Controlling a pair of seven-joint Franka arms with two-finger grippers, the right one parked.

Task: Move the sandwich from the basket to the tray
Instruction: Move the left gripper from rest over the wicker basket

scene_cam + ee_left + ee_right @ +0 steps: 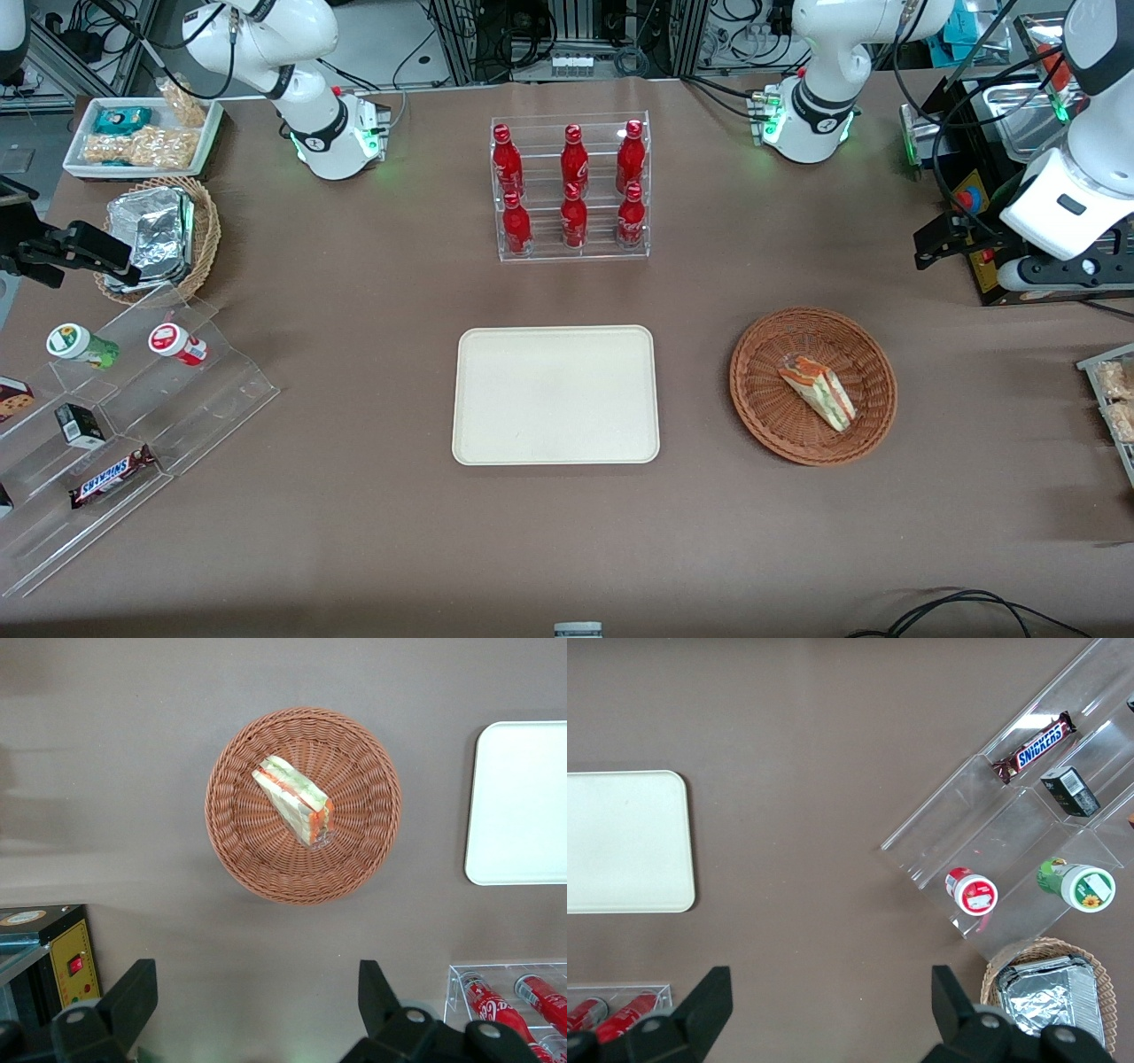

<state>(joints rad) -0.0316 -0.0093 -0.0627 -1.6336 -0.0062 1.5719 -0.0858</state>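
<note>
Hovering high up behind the basket [303, 806], the tool [257, 1010] is wide open, holding nothing.

Even, bright overhead light falls on the brown table [354, 532], which shows no hot spots. Shadows are soft and short: a faint rim of shade hugs the tray [555, 394] and the basket [813, 385]. Glare flashes on the foil packets [151, 235] near the parked arm's end and on the clear bottle rack [571, 186]. The tool [257, 1014] hangs above the table farther from the front camera than the basket; its spread fingers [133, 997] look dark and slightly soft against the sharp weave.
</note>
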